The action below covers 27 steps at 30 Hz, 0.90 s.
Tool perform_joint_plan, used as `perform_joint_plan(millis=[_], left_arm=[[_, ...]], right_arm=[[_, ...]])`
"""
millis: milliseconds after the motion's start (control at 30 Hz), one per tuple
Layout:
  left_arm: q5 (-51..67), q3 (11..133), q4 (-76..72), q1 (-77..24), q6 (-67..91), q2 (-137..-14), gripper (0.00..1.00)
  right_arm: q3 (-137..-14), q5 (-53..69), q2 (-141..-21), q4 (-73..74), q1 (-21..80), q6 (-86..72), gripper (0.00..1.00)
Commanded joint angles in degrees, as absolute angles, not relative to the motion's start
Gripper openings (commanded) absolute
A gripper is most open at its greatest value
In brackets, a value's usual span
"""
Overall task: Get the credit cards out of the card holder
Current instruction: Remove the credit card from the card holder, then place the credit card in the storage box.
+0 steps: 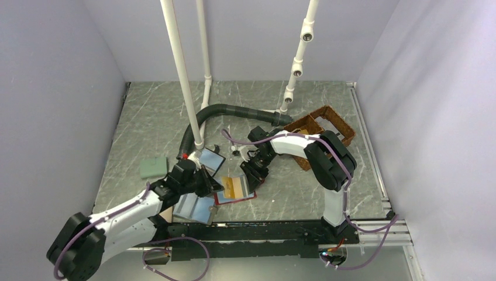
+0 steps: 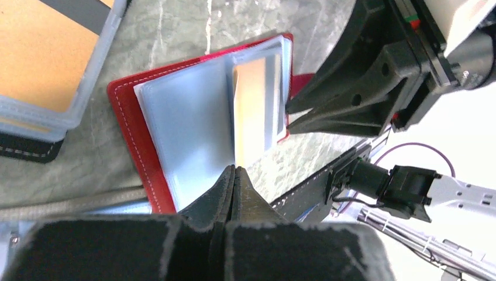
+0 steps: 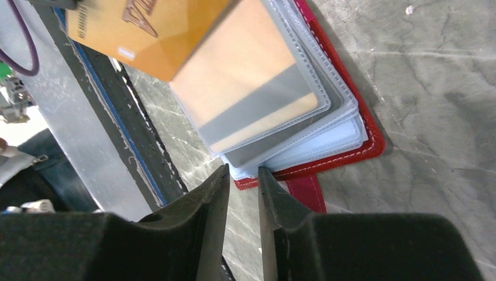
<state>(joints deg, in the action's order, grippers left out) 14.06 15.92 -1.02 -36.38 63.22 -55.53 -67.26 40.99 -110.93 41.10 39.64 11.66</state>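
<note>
The red card holder [image 1: 248, 198] lies open near the table's front edge, its clear sleeves [image 2: 193, 123] fanned upward. An orange credit card [image 3: 146, 29] is held over the sleeves; a tan card with a grey stripe [image 3: 257, 99] sits inside one. My left gripper [image 2: 236, 170] is shut, and the orange card's [image 2: 248, 117] near edge runs into its tips. My right gripper [image 3: 241, 171] hovers at the holder's [image 3: 357, 152] opposite corner beside the red pull tab [image 3: 307, 193], its jaws a narrow gap apart with nothing between them.
A black-rimmed case [image 1: 210, 159] with a tan face lies just behind the holder, and a grey-blue wallet [image 1: 196, 208] lies under my left arm. A green pad [image 1: 154, 168] sits left, a brown basket [image 1: 327, 132] back right. A black hose [image 1: 234, 111] and white pipes [image 1: 184, 76] stand behind.
</note>
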Motion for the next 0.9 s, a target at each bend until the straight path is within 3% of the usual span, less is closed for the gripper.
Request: perform_joint_plan(millis=[0,233,533,600,633,867], left_arm=[[13.24,19.55,8.14,-36.21,55.02,-48.72,0.0],[14.67,20.52,7.92,-36.23,45.46,-40.78,0.0],[21.94,24.36,-0.8,-36.43,39.9,-47.58,0.0],[23.27,25.16,-2.74,-36.59,39.0,-49.47,0.0],[23.86,25.6,-3.25,-36.74,38.67,-50.32,0.0],[26.27,26.77,-6.57,-38.37,38.06,-54.08,0.0]], right_arm=[[-70.39,41.85,-108.34,45.11,39.08,21.81,0.32],[-75.85,53.66,-102.91,56.7,37.38,35.25,0.47],[-85.62,65.49,-107.53,71.0,32.45,53.21,0.69],[-87.09,67.53,-110.15,74.37,32.43,59.31,0.81],[-87.75,68.7,-111.14,77.05,32.38,62.4,0.97],[-88.6,64.44,-111.64,70.29,32.26,55.21,1.0]])
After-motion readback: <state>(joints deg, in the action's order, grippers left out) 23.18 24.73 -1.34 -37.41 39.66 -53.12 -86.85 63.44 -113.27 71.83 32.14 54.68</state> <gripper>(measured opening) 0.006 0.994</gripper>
